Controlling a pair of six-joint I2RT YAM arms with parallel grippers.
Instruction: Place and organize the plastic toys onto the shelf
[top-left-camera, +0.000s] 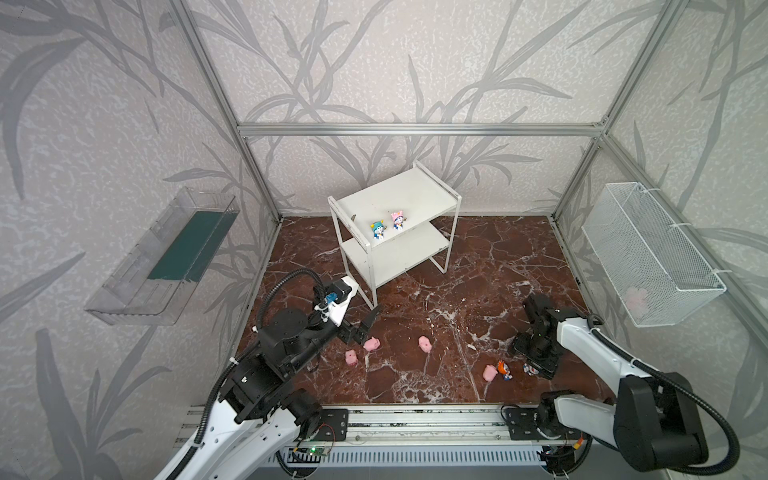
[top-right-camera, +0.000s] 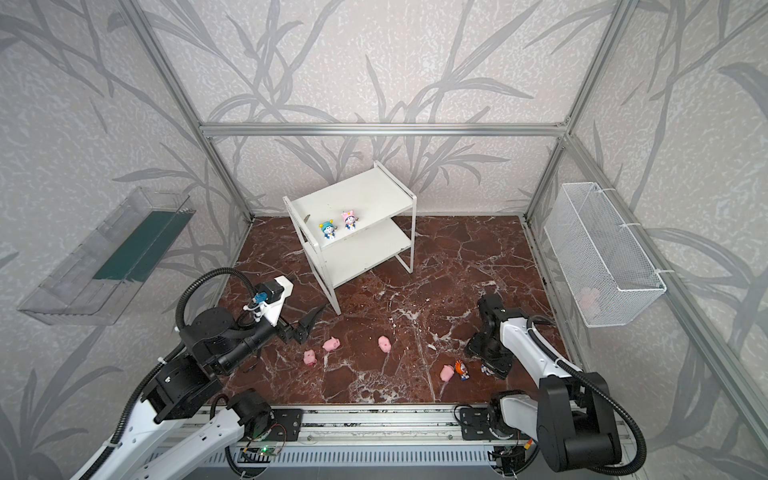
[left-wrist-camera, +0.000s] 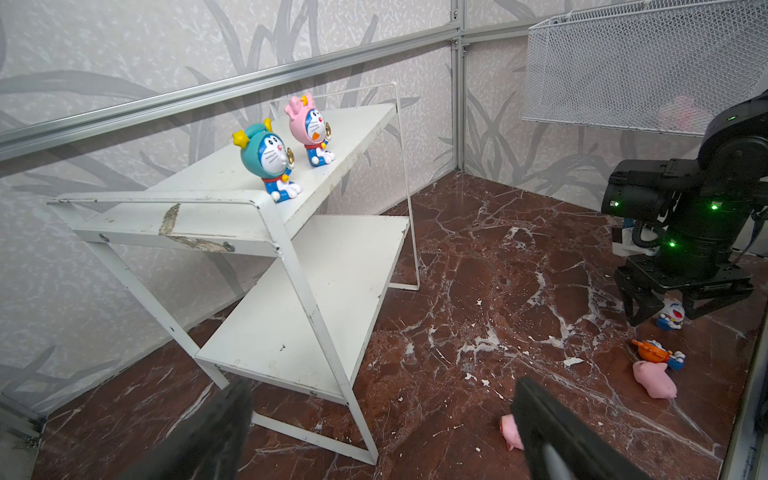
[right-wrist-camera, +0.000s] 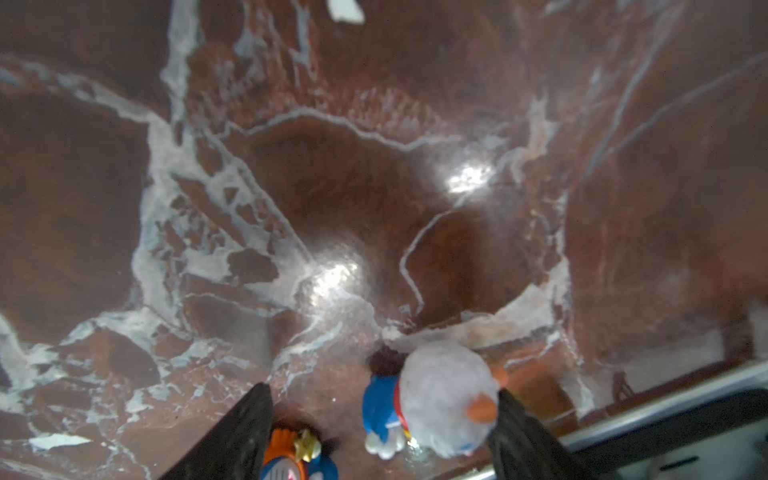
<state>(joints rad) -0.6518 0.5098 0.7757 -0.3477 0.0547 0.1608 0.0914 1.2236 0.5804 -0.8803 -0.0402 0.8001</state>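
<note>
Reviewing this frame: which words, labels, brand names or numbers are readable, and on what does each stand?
No text can be read in any view.
Faint print on the crossbar of the right gripper, left wrist view: too small to read.
The teal-hat figurine, the shelf and the wire-mesh basket show no lettering.

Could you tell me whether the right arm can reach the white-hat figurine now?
Probably yes: the right gripper hangs over the white-hat figurine, jaws open on either side; the orange-hat figurine lies close by and might get nudged.
</note>
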